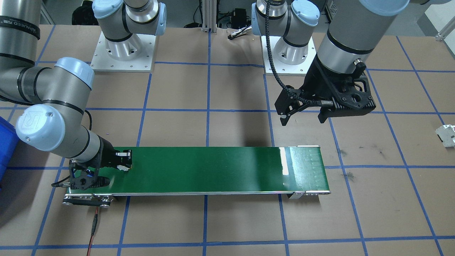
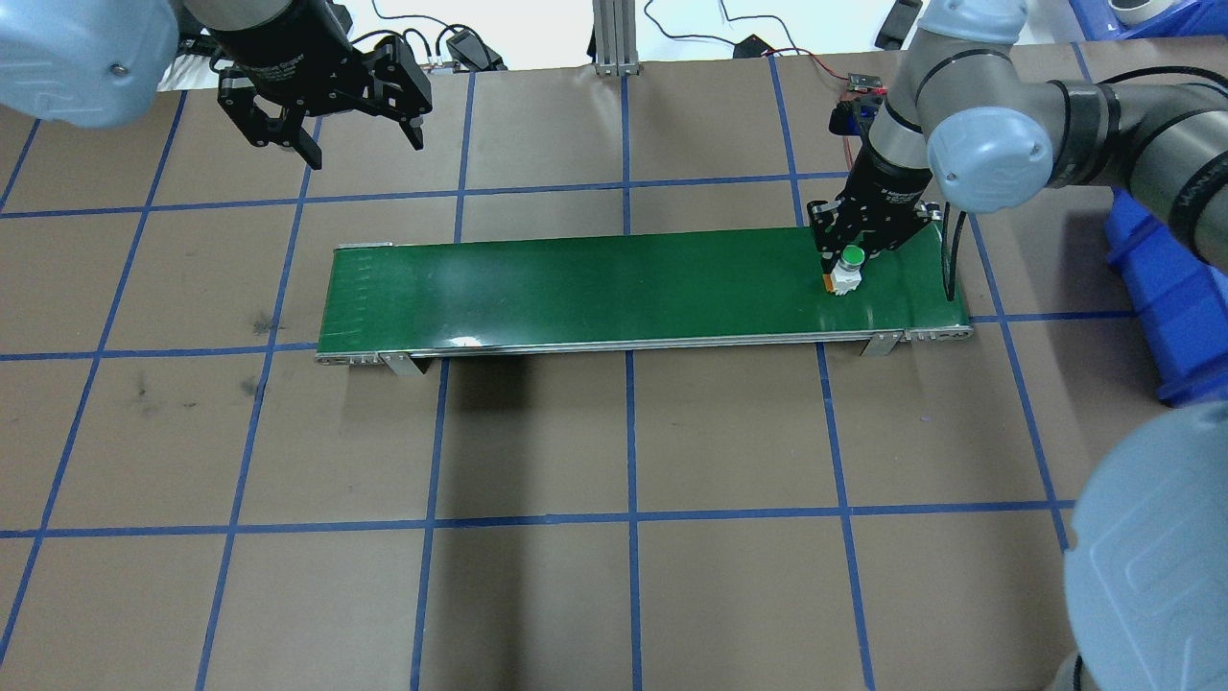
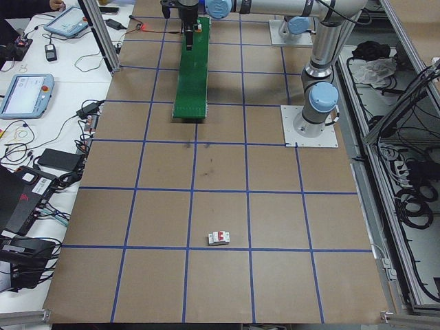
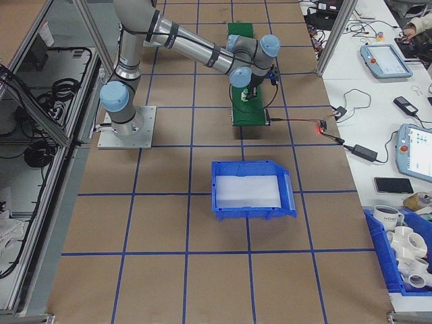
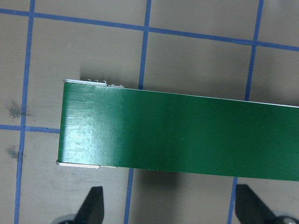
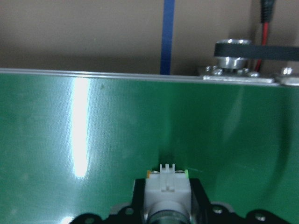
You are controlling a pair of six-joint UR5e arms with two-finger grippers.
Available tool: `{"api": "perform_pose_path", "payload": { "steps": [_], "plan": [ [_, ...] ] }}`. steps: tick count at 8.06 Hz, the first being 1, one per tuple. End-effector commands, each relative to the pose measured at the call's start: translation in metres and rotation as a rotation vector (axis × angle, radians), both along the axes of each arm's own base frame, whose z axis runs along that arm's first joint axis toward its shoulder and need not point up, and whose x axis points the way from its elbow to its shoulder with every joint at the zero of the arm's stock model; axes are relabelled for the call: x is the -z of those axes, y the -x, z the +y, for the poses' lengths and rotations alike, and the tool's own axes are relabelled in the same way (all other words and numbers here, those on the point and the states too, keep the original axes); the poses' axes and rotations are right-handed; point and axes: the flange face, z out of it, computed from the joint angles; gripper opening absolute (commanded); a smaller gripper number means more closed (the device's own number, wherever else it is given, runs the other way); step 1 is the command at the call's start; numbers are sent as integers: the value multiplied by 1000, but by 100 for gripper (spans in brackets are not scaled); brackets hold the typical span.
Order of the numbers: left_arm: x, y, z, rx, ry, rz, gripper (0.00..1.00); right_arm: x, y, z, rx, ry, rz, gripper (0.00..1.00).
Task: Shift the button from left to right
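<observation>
Green conveyor belt (image 2: 595,288): left gripper (image 2: 326,120) hovers off its left end, jaws wide apart, empty. At belt's right end, right gripper (image 2: 844,257) is clamped on the button (image 2: 848,271), which sits on the belt. Looks light, rigid, smooth plastic; grip the white blocky body, not the round cap.

The conveyor belt (image 2: 614,288) looked smooth and glossy green, with white glare streaks near both ends, and thin bright metal rails (image 2: 672,342) ran along its edges. The bench (image 2: 614,537) was covered in matt brown, paper-like sheeting with blue tape lines (image 2: 628,432). The button (image 2: 847,270) had a shiny green plastic cap on a matt white plastic body. The right gripper (image 2: 844,257) looked like matt black plastic.
</observation>
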Motion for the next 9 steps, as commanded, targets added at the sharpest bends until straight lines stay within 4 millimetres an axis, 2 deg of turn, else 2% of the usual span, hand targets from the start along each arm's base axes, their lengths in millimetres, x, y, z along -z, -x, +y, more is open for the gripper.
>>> {"api": "perform_pose_path", "payload": {
  "steps": [1, 2, 3, 5, 6, 7, 9],
  "plan": [
    [-1, -1, -1, -1, 5, 3, 100, -74, 33, -11, 17, 30, 74, 0],
    [0, -1, -1, -1, 5, 3, 100, -103, 74, -10, 84, 58, 79, 0],
    [0, -1, -1, -1, 5, 3, 100, -122, 113, -6, 116, 92, 87, 0],
    [-1, -1, -1, -1, 8, 3, 100, -152, 211, -2, 110, 148, 132, 0],
    [-1, -1, -1, -1, 8, 3, 100, -172, 252, 2, 73, 186, 160, 0],
    [-1, -1, -1, -1, 8, 3, 100, -178, 291, 12, 76, 191, 174, 0],
    [-1, -1, -1, -1, 8, 3, 100, -158, 359, 25, 31, 183, 173, 0]
  ]
}}
